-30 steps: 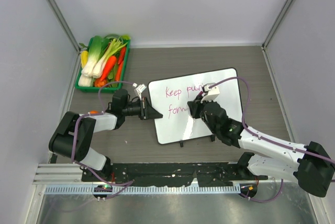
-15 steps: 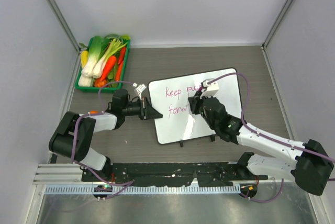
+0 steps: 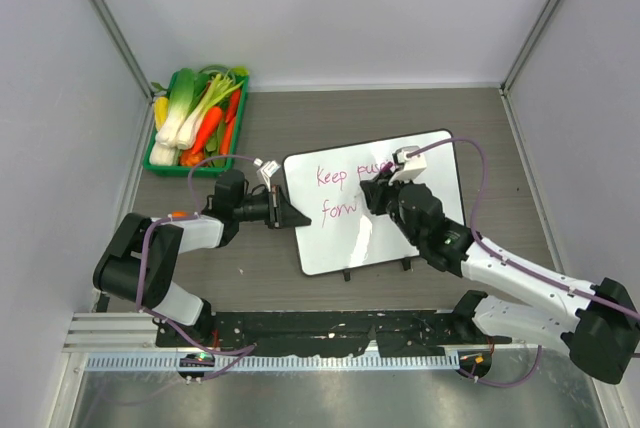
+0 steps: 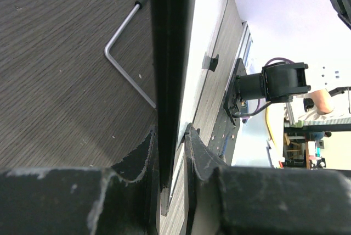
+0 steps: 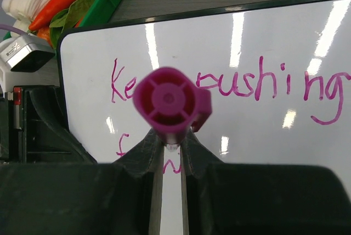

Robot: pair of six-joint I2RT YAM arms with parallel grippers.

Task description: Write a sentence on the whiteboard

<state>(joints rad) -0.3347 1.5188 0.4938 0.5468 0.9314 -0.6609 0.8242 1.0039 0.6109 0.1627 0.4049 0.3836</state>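
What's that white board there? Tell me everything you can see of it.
The whiteboard is a glossy white rectangle with rounded corners and a thin black rim, set askew on the dark wood-grain table. Two small black clips sit on its near edge. Pink handwriting reads "Keep pushing", then "forw" below. The left gripper clamps its left edge; the right gripper holds a pink marker over the writing.

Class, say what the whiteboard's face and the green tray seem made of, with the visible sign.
Seemingly, the whiteboard is a smooth glossy coated sheet, judging by sharp light reflections; its core is unclear. Probably the green tray is moulded plastic, given its uniform bright colour.
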